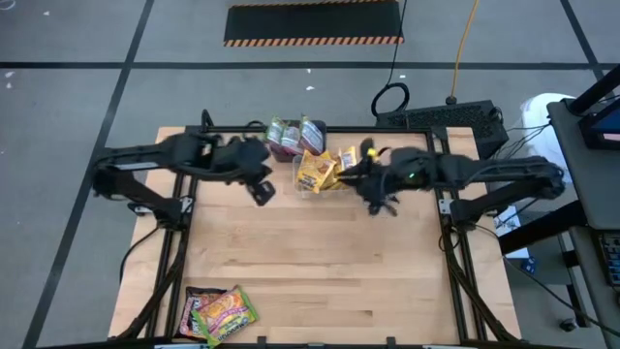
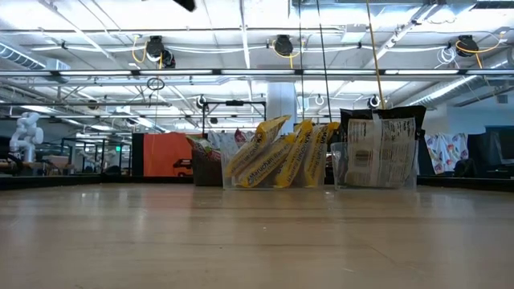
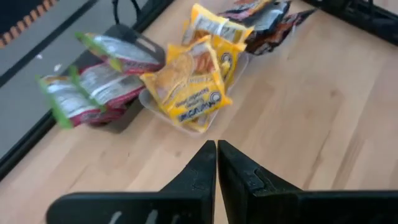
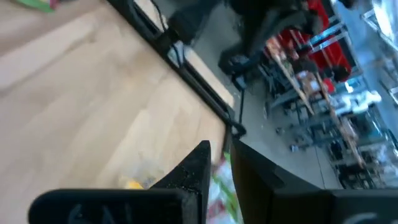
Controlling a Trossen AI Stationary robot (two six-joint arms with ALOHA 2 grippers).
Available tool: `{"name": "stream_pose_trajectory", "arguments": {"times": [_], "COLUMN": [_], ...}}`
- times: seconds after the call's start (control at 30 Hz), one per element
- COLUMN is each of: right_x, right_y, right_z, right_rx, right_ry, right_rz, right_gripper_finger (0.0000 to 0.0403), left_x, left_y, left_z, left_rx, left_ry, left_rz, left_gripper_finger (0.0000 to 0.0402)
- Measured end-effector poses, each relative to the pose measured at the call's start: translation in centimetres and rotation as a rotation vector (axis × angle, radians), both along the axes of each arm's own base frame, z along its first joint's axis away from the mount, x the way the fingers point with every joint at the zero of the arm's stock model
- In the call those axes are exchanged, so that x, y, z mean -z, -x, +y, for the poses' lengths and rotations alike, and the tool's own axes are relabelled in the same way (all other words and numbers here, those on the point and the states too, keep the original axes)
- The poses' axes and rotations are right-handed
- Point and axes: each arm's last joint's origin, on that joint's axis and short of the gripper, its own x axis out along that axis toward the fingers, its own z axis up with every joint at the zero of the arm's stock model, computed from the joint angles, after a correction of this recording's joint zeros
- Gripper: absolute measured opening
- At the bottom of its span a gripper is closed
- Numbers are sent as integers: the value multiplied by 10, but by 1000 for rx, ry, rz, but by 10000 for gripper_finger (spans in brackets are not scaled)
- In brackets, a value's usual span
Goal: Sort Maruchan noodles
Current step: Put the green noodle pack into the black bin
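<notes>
Maruchan noodle packets stand sorted at the table's far middle. Green-edged ones [image 1: 288, 138] [image 3: 93, 87] lean in a dark box. Yellow ones [image 1: 318, 172] [image 3: 186, 87] are in a clear tub [image 2: 277, 181]. Dark ones [image 2: 377, 152] [image 3: 267, 25] fill a second tub. A pile of green-edged and orange packets [image 1: 218, 312] lies flat at the near left corner. My left gripper [image 1: 262, 191] [image 3: 216, 146] hangs shut and empty above the table, near the yellow tub. My right gripper [image 1: 380, 202] [image 4: 217, 149] hovers right of the tubs with nothing between its fingers. My right gripper is empty, clear of the table.
The bare wooden tabletop [image 1: 320, 262] stretches between the tubs and the near pile. Dark frame rails [image 1: 174, 252] [image 1: 455, 262] run along the left and right sides. A keyboard [image 1: 446, 118] and cables lie beyond the far edge.
</notes>
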Motion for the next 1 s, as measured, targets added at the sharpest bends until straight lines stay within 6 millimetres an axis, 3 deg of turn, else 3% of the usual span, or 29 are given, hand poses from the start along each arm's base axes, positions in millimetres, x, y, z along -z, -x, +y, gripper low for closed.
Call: {"name": "stream_pose_trajectory", "arguments": {"times": [0.17, 0.33, 0.57, 0.8, 1.0], "right_x": [20, 29, 52, 94, 120], "right_y": [-38, -71, -105, -138, -142], "right_z": [20, 37, 60, 81, 93], "right_rx": [-80, -122, -279, -348, -356], "right_ry": [44, 42, -108, -227, -225], "right_rz": [-18, -167, -286, -184, -64], "right_gripper_finger": [59, 59, 59, 59, 59], "left_x": [-12, -18, -21, -18, -15], "left_y": [35, 57, 71, 79, 88], "left_z": [-13, -23, -34, -48, -63], "left_rx": [-26, -22, -11, 63, 126], "left_ry": [-7, 10, 38, 61, 196], "left_rz": [6, 6, -2, 54, 131], "left_gripper_finger": [21, 21, 21, 21, 21]}}
